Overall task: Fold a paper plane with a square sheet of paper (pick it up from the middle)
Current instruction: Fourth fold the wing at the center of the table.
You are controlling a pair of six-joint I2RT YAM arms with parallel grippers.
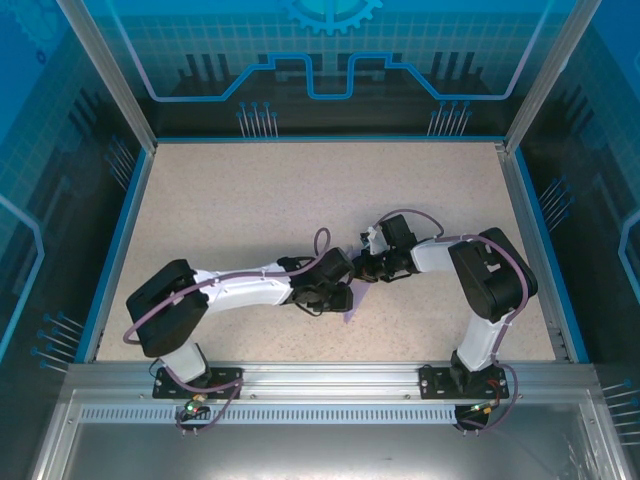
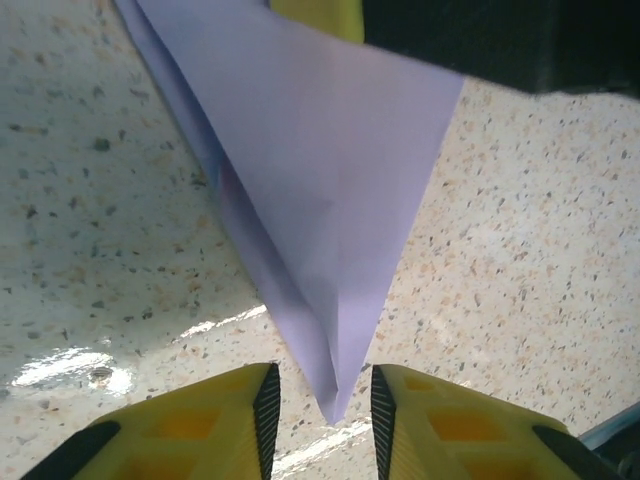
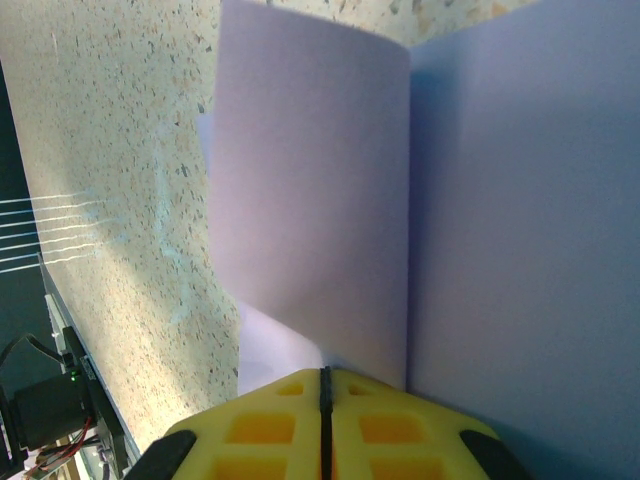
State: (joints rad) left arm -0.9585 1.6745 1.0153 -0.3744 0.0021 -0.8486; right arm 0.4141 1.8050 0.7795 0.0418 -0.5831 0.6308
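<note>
- top cam sits high above and behind both arms, looking down on the whole table (image 1: 250,200) from pretty far off
- left wrist cam rides just behind the left gripper (image 2: 322,388), looking out past its yellow fingertips, super close to the lilac paper (image 2: 320,180) right ahead of the claw
- right wrist cam, same deal behind the right gripper (image 3: 323,388), paper right ahead of that claw
- all three share that paper and the speckled tabletop around it

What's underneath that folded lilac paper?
Around the edges of the folded paper, speckled tabletop shows beneath it. The patch straight under the sheet is covered, so whether anything lies there cannot be told.
</note>
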